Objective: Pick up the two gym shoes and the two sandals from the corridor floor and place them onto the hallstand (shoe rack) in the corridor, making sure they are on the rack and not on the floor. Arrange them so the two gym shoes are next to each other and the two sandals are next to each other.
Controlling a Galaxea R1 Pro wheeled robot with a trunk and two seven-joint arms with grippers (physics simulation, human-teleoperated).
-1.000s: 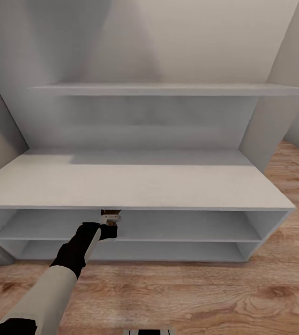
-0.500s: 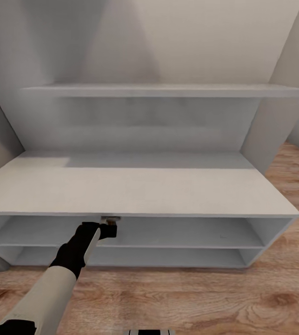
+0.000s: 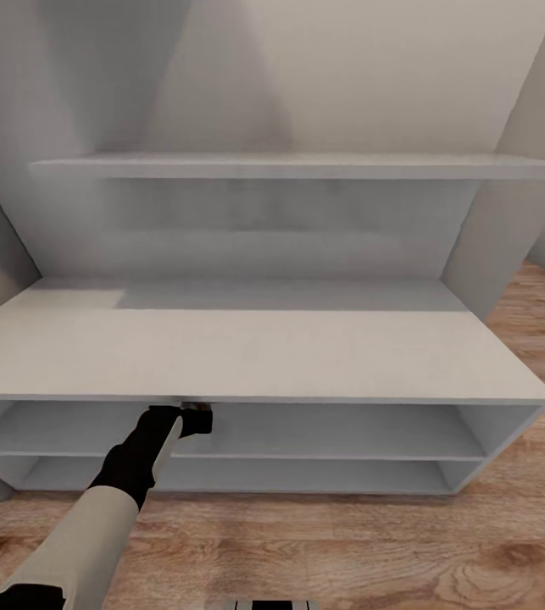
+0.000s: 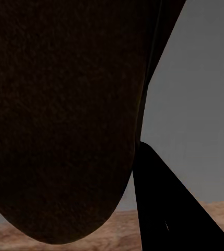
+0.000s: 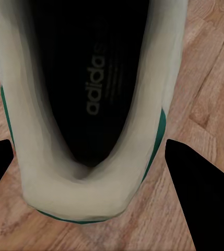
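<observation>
Left claw [image 3: 194, 413] slid under hallstand's top board, gripping sandal [image 4: 59, 120].

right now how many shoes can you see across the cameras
2. A dark brown sandal sits close up in the left wrist view, beside a dark finger. A white gym shoe is held above the wood floor between the right gripper's fingers. Others may be out of view.

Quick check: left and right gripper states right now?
Left gripper: shut on a sandal.
Right gripper: fingers spread around a gym shoe, holding it.
</observation>
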